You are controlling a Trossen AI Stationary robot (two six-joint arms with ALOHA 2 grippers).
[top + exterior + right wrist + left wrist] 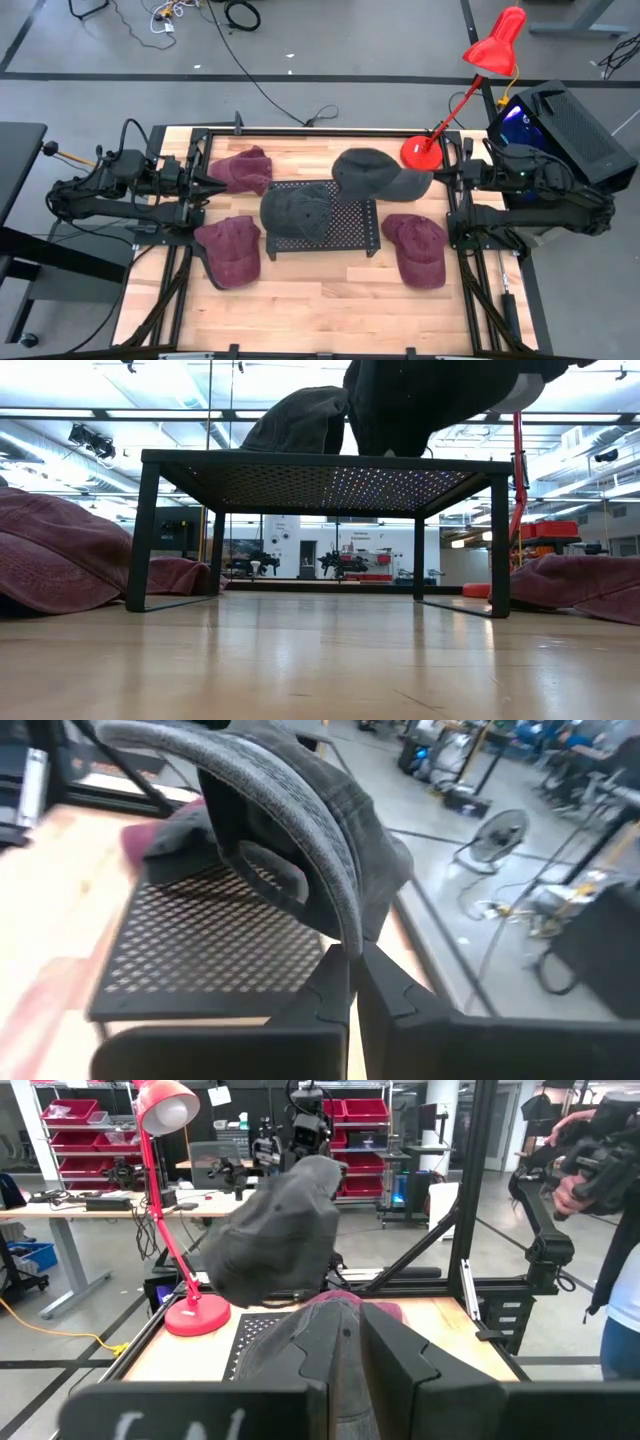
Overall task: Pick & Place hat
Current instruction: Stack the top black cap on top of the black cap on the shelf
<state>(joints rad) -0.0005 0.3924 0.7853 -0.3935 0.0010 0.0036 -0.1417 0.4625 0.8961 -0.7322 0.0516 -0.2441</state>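
A grey cap [368, 170] hangs in the air over the far right corner of the black mesh rack [352, 228], held by my right gripper [437, 180], which is shut on its brim. It also shows in the left wrist view [280, 1230] and the low view [430, 395]. A second dark grey cap [297, 212] lies crown up on the rack's left half. Maroon caps lie on the table at far left [243, 170], near left [230, 250] and near right [415, 248]. My left gripper [218, 186] is slightly open and empty at the table's left side. My right gripper pinches the grey cap's brim at its edge [345, 935] between its two fingers. The fingers come level from the table's right side. The brim arches away from the fingers and the crown [362, 165] hangs over the rack, toward the table's left.
A red desk lamp stands with its base [420, 152] at the far right corner, close behind the held cap, and its arm rises past the table's edge. Black frame rails run along the left and right sides. Bare wood lies along the near edge [320, 300].
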